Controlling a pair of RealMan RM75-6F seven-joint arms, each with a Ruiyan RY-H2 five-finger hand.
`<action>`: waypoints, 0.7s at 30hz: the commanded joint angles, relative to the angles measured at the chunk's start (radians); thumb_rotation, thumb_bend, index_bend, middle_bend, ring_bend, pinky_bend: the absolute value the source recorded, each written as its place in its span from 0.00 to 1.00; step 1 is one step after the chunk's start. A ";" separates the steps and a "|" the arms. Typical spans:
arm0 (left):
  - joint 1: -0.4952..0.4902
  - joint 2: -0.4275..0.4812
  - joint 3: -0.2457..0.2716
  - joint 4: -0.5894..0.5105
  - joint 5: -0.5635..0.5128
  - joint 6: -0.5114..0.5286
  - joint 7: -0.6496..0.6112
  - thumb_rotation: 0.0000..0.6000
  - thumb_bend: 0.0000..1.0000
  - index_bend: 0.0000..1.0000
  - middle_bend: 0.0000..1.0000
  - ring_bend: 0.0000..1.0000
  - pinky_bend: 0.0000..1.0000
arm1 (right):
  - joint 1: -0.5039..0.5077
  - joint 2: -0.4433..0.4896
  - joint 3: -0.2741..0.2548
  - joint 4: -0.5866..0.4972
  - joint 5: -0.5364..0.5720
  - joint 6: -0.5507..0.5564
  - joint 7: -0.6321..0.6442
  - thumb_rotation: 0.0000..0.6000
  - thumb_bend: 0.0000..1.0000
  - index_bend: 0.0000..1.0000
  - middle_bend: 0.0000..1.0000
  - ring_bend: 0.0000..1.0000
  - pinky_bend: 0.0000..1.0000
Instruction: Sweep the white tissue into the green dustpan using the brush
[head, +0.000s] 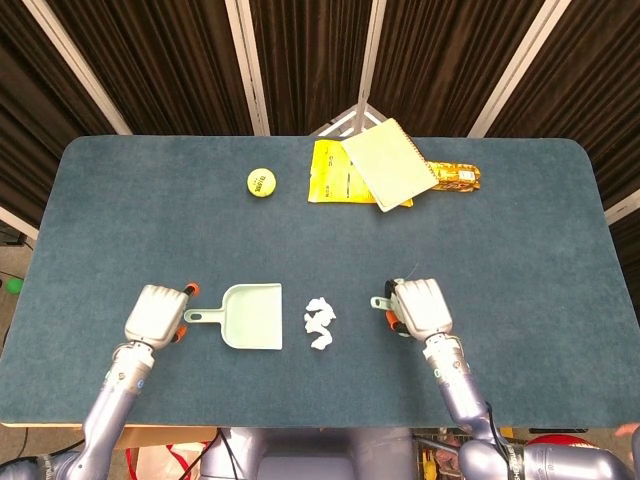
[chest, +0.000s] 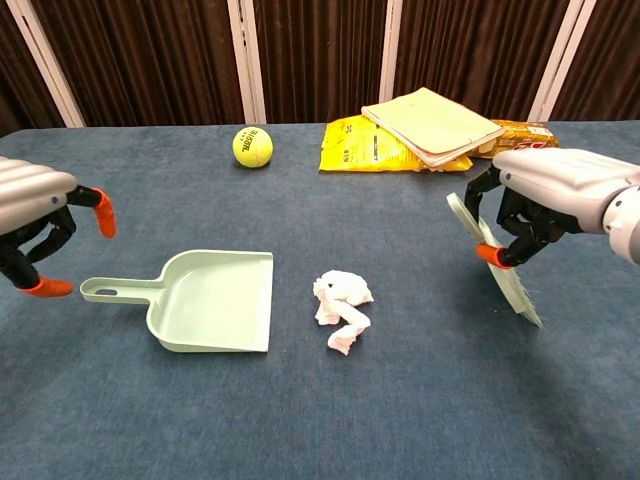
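Note:
The crumpled white tissue (head: 319, 323) (chest: 341, 307) lies on the blue table, just right of the pale green dustpan (head: 251, 316) (chest: 212, 301), whose open mouth faces it and whose handle (chest: 118, 291) points left. My right hand (head: 420, 309) (chest: 548, 200) grips the pale green brush (chest: 496, 262), bristles down and tilted, well to the right of the tissue. My left hand (head: 155, 315) (chest: 35, 228) hovers at the end of the dustpan handle with fingers apart, holding nothing.
A yellow tennis ball (head: 261, 182) (chest: 252, 146) sits at the back left of centre. A yellow packet (head: 336, 176), a notebook (head: 388, 164) (chest: 430, 123) on it and an orange snack bag (head: 456, 177) lie at the back.

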 joint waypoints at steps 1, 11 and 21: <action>-0.020 -0.023 0.000 0.013 -0.034 0.007 0.029 1.00 0.36 0.49 0.98 0.98 1.00 | 0.002 -0.004 -0.001 0.000 0.002 0.003 0.001 1.00 0.44 0.74 0.93 0.93 0.85; -0.051 -0.058 -0.006 0.028 -0.161 0.033 0.068 1.00 0.36 0.47 1.00 1.00 1.00 | 0.005 -0.009 -0.010 0.002 0.001 0.008 0.002 1.00 0.44 0.74 0.93 0.93 0.85; -0.083 -0.076 -0.004 0.043 -0.234 0.047 0.065 1.00 0.35 0.40 1.00 1.00 1.00 | 0.008 -0.016 -0.018 0.010 -0.002 0.011 0.005 1.00 0.44 0.74 0.93 0.93 0.85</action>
